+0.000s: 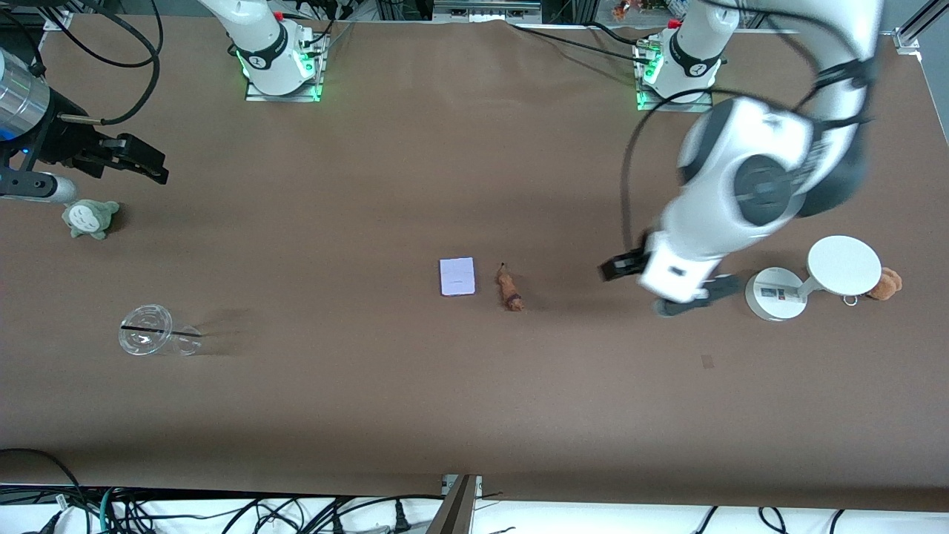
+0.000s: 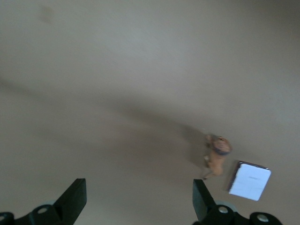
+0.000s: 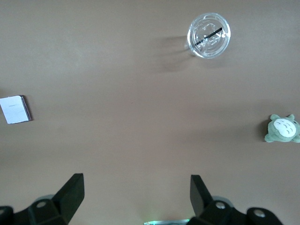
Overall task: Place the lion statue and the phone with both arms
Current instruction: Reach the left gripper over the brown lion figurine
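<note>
Left hand (image 1: 663,289) wide open, empty, above table near lion statue (image 1: 509,288), phone (image 1: 457,277) beside it, right hand (image 1: 141,162) open, empty.

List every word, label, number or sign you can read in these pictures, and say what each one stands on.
None can be read.
Phone: a faint printed line, too small to read.
White round stand: a label with dark and red marks on its base, too small to read.

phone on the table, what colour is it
Pale lavender-white phone, clearest in the front view.
</note>
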Tool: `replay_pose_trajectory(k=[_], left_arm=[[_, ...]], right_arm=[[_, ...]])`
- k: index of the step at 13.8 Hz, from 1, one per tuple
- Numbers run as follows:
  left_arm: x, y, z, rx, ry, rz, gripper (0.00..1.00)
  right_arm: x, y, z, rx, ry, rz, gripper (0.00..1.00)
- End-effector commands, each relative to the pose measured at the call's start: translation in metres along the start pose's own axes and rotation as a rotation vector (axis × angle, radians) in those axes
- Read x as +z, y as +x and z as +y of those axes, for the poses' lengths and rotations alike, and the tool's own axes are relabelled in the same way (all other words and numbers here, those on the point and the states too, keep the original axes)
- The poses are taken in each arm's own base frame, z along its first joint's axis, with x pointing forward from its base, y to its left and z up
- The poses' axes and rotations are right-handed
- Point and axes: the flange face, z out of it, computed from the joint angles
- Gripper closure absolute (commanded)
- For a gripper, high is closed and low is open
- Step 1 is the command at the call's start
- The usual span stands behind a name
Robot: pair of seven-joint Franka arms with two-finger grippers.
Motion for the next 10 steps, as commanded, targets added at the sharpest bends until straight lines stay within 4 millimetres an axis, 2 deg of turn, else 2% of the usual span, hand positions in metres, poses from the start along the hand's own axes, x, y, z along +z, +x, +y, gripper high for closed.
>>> replay_pose_trajectory(k=[1,2,4,6,8,10], left_arm=[[0.042,-0.018,0.046,-0.054,-0.004,0.028,0.0],[0.065,-0.025,0.061,-0.07,-0.004,0.035,0.0],[0.096,-0.045,0.086,-0.062,0.017,0.09,0.0],[0.131,-0.059,0.101,-0.072,0.055,0.107,0.0],[0.153,-0.079,0.12,-0.061,0.047,0.144,0.0],[0.173,-0.086,0.125,-0.068,0.059,0.153,0.0]], right_arm=[[-0.006,0.002,0.0,-0.007,-0.008,0.011,0.0],[-0.006,0.002,0.0,-0.008,-0.008,0.011,0.0],[-0.007,0.003,0.0,-0.008,-0.004,0.025,0.0],[-0.008,0.003,0.0,-0.01,-0.002,0.028,0.0],[-0.008,0.004,0.0,-0.01,-0.002,0.03,0.0],[-0.008,0.004,-0.001,-0.01,0.001,0.029,0.0]])
